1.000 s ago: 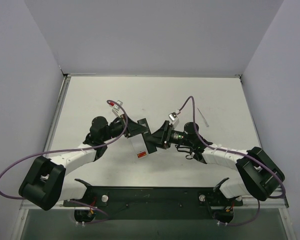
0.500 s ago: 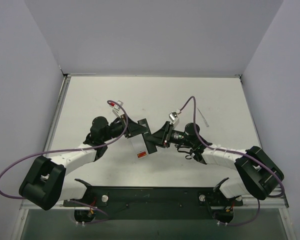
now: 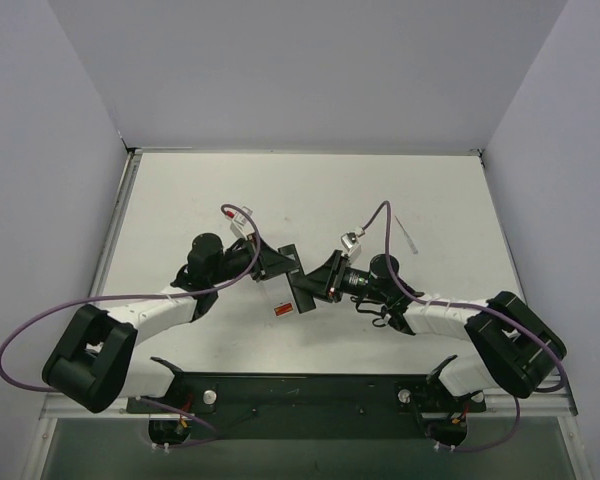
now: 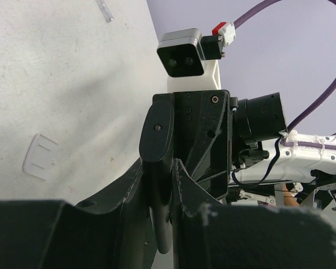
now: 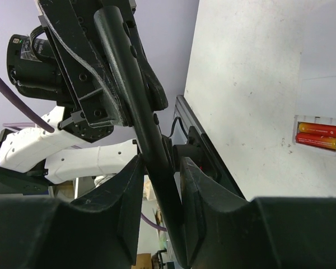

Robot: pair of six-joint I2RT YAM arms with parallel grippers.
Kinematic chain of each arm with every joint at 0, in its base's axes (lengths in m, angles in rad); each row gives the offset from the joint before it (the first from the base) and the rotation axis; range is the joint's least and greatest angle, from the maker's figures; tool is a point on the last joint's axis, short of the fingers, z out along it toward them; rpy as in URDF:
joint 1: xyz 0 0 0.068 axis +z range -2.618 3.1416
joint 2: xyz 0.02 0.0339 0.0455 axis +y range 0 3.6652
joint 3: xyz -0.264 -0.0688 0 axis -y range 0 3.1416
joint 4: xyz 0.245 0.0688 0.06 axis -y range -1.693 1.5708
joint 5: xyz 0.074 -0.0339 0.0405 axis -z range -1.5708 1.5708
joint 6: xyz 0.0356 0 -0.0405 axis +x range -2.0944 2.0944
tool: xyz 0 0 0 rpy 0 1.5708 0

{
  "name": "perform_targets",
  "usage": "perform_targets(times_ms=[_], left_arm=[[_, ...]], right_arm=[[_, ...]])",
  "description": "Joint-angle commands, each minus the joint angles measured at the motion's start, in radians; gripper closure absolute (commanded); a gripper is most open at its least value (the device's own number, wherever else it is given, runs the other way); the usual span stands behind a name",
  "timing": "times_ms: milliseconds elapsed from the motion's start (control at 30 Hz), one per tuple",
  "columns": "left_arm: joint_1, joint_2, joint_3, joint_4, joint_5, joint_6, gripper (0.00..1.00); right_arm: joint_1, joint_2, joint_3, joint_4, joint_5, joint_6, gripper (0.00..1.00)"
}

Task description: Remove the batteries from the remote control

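The remote control (image 5: 135, 106) sits between the left gripper (image 4: 159, 179) and right gripper (image 5: 162, 174); batteries (image 5: 317, 135) lie on the table (image 3: 430, 200).

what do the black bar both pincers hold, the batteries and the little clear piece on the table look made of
Black bar: probably hard plastic, smooth, semi-gloss; a soft highlight runs along its edge.
Batteries: glossy red-orange wrap fading to yellow; what lies beneath is hidden.
Clear piece: likely moulded transparent plastic; the table shows through.
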Motion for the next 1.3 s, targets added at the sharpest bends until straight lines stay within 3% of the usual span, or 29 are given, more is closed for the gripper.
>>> perform_targets(times_ms=[0, 167, 367, 500, 533, 567, 633, 733, 767, 833, 900, 967, 1000, 1067, 1167, 1267], left_arm=[[0.023, 0.012, 0.073, 0.077, -0.104, 0.06, 1.0], [0.023, 0.034, 0.077, 0.084, -0.106, 0.072, 1.0], [0.023, 0.051, 0.067, 0.106, -0.101, 0.071, 1.0], [0.027, 0.057, 0.076, 0.095, -0.098, 0.071, 1.0], [0.029, 0.059, 0.086, 0.089, -0.097, 0.075, 1.0], [0.029, 0.06, 0.089, 0.08, -0.095, 0.077, 1.0], [0.029, 0.066, 0.096, 0.077, -0.093, 0.081, 1.0], [0.029, 0.072, 0.099, 0.077, -0.09, 0.083, 1.0], [0.029, 0.074, 0.101, 0.078, -0.09, 0.083, 1.0], [0.031, 0.075, 0.103, 0.078, -0.089, 0.083, 1.0], [0.031, 0.075, 0.104, 0.078, -0.087, 0.083, 1.0], [0.031, 0.075, 0.104, 0.075, -0.087, 0.084, 1.0], [0.031, 0.075, 0.104, 0.077, -0.087, 0.086, 1.0], [0.031, 0.075, 0.104, 0.075, -0.087, 0.086, 1.0], [0.037, 0.078, 0.107, 0.068, -0.081, 0.087, 1.0], [0.041, 0.078, 0.109, 0.069, -0.075, 0.086, 1.0]], right_arm=[[0.01, 0.025, -0.051, -0.066, -0.04, -0.02, 0.86], [0.01, 0.008, -0.054, -0.082, -0.044, -0.016, 0.82], [0.01, -0.012, -0.035, -0.145, -0.04, -0.017, 0.92], [0.01, -0.018, -0.04, -0.166, -0.056, -0.03, 0.76], [0.01, -0.019, -0.042, -0.175, -0.056, -0.036, 0.76], [0.01, -0.021, -0.045, -0.186, -0.056, -0.048, 0.78], [0.01, -0.016, -0.048, -0.191, -0.065, -0.054, 0.92], [0.01, -0.006, -0.049, -0.175, -0.086, -0.047, 0.96], [0.008, -0.006, -0.049, -0.177, -0.093, -0.047, 0.95], [0.01, -0.006, -0.04, -0.206, -0.099, -0.06, 0.8], [0.01, -0.013, -0.032, -0.241, -0.106, -0.077, 0.74], [0.01, -0.019, -0.031, -0.255, -0.103, -0.085, 0.81], [0.008, -0.021, -0.025, -0.266, -0.105, -0.088, 0.92], [0.006, -0.021, -0.017, -0.273, -0.113, -0.094, 0.95], [0.006, -0.021, -0.011, -0.286, -0.137, -0.112, 0.8], [0.005, -0.038, -0.009, -0.321, -0.143, -0.145, 0.76]])
